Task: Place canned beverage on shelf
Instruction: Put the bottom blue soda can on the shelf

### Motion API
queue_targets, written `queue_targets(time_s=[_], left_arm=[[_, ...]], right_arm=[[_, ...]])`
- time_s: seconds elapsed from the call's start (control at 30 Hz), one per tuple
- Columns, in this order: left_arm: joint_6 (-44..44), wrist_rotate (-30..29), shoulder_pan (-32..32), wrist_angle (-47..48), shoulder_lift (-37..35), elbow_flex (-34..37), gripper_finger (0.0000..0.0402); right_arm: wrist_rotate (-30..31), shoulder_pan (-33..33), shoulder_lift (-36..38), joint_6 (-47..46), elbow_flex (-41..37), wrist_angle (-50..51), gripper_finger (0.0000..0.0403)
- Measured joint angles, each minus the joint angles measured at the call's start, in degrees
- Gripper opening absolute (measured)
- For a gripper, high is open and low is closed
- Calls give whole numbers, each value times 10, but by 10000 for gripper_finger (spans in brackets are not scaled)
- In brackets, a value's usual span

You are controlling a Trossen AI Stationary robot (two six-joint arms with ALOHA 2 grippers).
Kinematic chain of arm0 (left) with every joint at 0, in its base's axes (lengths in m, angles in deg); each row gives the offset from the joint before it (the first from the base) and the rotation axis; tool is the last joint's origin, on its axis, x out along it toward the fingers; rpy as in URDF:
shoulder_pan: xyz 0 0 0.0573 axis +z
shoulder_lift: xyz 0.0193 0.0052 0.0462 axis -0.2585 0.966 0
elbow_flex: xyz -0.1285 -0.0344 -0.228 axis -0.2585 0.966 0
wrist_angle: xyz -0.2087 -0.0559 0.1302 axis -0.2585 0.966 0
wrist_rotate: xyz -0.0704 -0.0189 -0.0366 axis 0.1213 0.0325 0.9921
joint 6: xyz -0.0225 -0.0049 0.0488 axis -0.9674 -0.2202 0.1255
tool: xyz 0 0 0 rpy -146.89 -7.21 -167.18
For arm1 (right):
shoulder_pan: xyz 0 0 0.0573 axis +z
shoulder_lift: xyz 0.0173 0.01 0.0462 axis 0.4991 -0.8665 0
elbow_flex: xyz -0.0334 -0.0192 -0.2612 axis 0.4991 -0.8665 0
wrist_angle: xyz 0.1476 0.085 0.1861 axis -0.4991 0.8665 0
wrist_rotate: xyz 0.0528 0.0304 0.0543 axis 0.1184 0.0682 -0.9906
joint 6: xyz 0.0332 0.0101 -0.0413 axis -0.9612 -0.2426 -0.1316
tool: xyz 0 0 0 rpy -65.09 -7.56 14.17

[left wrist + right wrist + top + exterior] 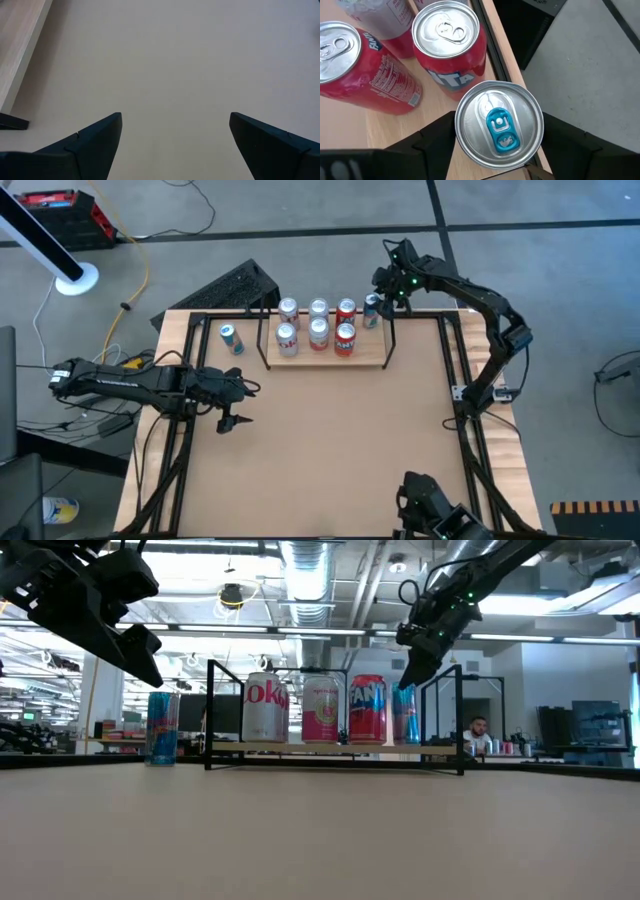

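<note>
An open-plan lab or office: exposed ceiling ducts [318,570] overhead, a person seated at desks [481,733] beyond the table [320,830].

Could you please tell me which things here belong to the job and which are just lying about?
Job: shelf, shelved cans, blue-tabbed can under the right tool, loose blue can on the table.
Lying about: black rack, red box, yellow cable; left tool idle above table.
</note>
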Motion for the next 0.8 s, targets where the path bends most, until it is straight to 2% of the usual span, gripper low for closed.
queue_targets(time_s=[0.47,0.8], left_arm=[[0,5,0,0,0,0,355],[0,6,0,0,0,0,355]], right_arm=[[10,17,0,0,0,27,291],[60,28,29,5,-3,51,292]])
